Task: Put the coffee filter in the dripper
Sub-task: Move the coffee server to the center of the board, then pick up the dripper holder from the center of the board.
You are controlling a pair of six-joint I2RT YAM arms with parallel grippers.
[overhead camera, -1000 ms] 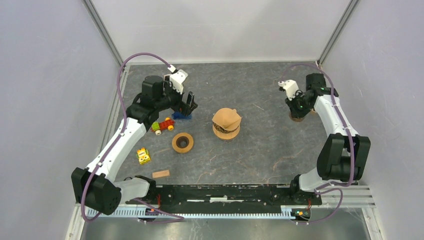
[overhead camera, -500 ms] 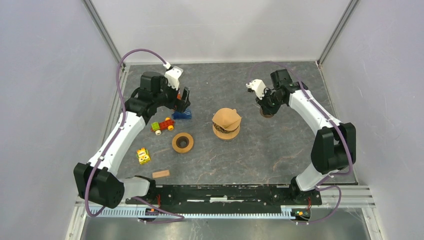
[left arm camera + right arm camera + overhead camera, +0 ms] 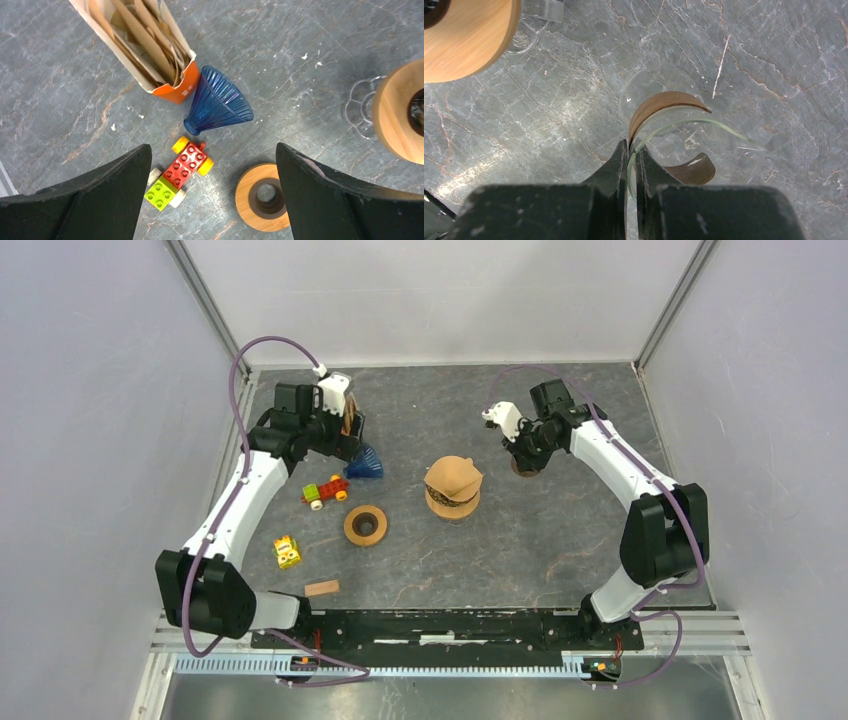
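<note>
One filter box (image 3: 142,50): 11 o'clock of left gripper (image 3: 211,149)
blue dripper (image 3: 220,102): 12 o'clock
left gripper: jaws apart
right gripper (image 3: 631,150): clamped on glass vessel (image 3: 664,102)

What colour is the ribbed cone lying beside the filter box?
The cone is translucent dark blue, clearest in the left wrist view.

Grey marbled bench (image 3: 560,540) on my feed. Far left: open box (image 3: 175,89) of brown filters (image 3: 140,45), blue ribbed dripper (image 3: 220,102) on its side just beside box's orange end. Toward near edge: red-green toy car (image 3: 177,176), then bamboo ring (image 3: 262,197) lying flat. Mid-bench: wood-topped vessel (image 3: 453,488) on glass foot. Near left: yellow toy block (image 3: 287,552), small wooden block (image 3: 321,588). Right of centre: glass carafe (image 3: 664,102) with wooden collar; I can't tell whether it rests on bench.
</note>
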